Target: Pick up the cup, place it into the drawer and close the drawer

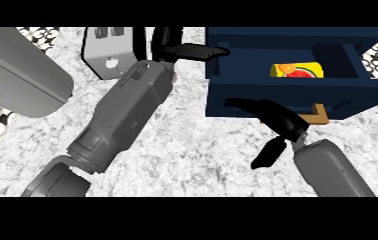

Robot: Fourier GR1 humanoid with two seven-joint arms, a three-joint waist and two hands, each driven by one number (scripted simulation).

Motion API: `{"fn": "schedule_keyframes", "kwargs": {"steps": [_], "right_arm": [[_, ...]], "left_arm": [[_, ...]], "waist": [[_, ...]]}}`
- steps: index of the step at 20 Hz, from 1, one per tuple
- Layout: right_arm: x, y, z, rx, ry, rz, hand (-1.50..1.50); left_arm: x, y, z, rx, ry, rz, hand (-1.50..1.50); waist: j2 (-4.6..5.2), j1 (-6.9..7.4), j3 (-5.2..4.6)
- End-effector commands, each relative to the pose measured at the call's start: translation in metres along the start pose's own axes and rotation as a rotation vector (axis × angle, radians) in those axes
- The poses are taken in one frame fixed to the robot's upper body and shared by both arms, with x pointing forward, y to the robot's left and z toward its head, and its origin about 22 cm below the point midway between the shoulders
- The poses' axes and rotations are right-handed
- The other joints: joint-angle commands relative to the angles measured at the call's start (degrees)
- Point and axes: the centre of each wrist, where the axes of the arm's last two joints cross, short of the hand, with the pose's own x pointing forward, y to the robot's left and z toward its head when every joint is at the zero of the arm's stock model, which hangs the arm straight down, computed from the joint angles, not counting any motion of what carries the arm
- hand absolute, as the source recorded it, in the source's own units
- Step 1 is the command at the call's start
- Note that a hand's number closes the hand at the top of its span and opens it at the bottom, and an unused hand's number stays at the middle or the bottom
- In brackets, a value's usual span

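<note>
A mottled white counter (184, 154) fills the view. On its upper right stands a dark blue drawer (236, 91), pulled open towards the robot, its inside showing from above. The left forearm (122, 114) runs as a long grey diagonal from the lower left corner up to the middle of the top edge. A big rounded grey shape (29, 76) lies at the left edge; what it is cannot be told. The right forearm (332, 171) comes in short from the lower right corner. A pale grey panel (109, 51) lies flat beside the left wrist, at the top. The left hand (181, 50) is open and holds nothing, one finger stretched straight to the right onto the drawer's upper left corner. The right hand (277, 118) is spread open and also holds nothing: its fingers reach left across the drawer's front face and its thumb hangs down over the counter. The cup (297, 70), yellow with a red and green fruit print, lies on its side inside the drawer, long axis running left to right; which end is the mouth cannot be told. A small tan handle (320, 113) juts from the drawer front just beside the right hand.
</note>
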Motion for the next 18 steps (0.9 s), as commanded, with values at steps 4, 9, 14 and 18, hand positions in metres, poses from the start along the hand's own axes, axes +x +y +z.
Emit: {"fn": "schedule_keyframes", "kwargs": {"steps": [4,9,14,18], "right_arm": [[-0.055,0.016,-0.040,0.016,0.111,0.045,1.50],[-0.077,-0.022,-0.042,-0.119,0.042,-0.009,1.50],[-0.073,-0.088,-0.039,-0.287,0.046,-0.017,1.50],[-0.073,-0.114,-0.035,-0.388,0.079,-0.037,1.50]], "left_arm": [[-0.005,0.034,0.014,0.022,-0.014,0.030,-1.50],[-0.012,0.059,0.030,0.023,0.000,0.053,-1.50],[-0.008,0.062,0.033,-0.006,0.007,0.061,-1.50],[-0.005,0.076,0.038,-0.025,0.014,0.055,-1.50]], "waist": [[0.00,2.55,0.06],[0.43,4.34,0.15],[1.09,6.73,0.25],[1.40,8.12,0.27]]}}
